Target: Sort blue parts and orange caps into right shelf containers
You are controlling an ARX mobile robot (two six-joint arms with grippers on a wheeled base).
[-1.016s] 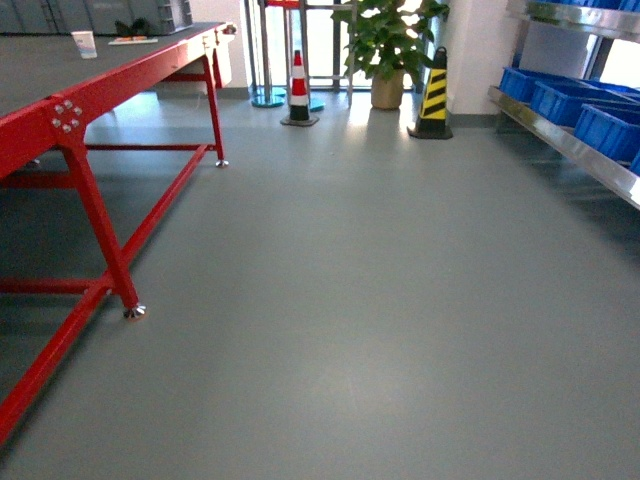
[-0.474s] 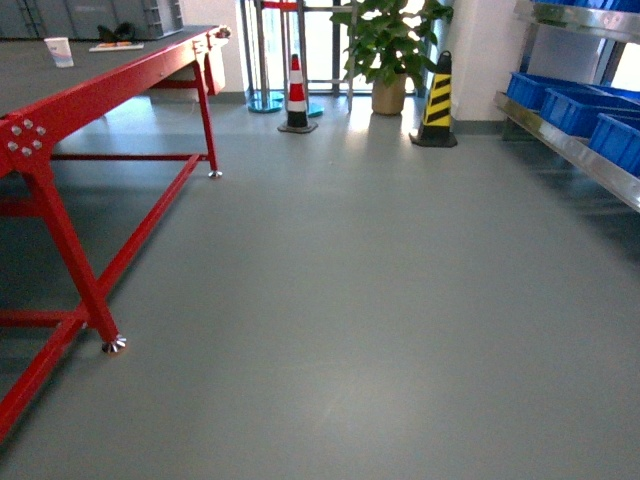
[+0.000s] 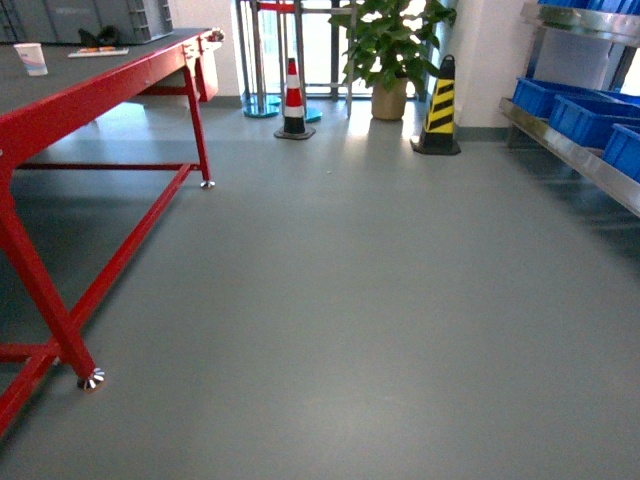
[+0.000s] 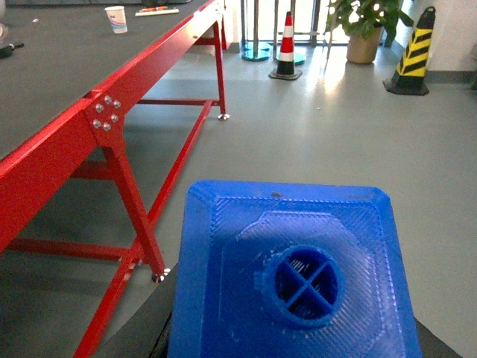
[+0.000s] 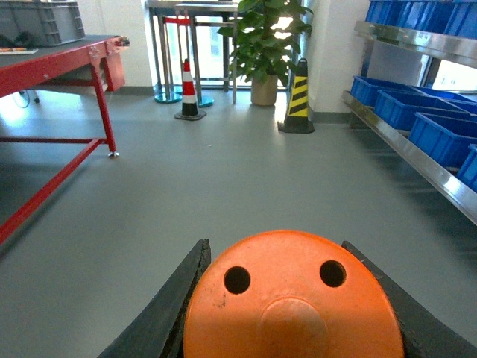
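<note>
Place: a factory or warehouse floor — industrial
Floor: plain grey floor (image 3: 350,300)
Signs: red-framed conveyor surface (image 3: 95,85), steel right shelf (image 3: 575,150) with blue containers (image 3: 590,118), striped safety cones (image 3: 293,98) — potted plant (image 3: 390,45) by the window

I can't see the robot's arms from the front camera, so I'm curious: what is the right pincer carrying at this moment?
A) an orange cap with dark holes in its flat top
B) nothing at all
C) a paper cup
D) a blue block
A: the right wrist view shows the orange cap, two dark holes in its top, wedged between the dark fingers of the right pincer.
</note>
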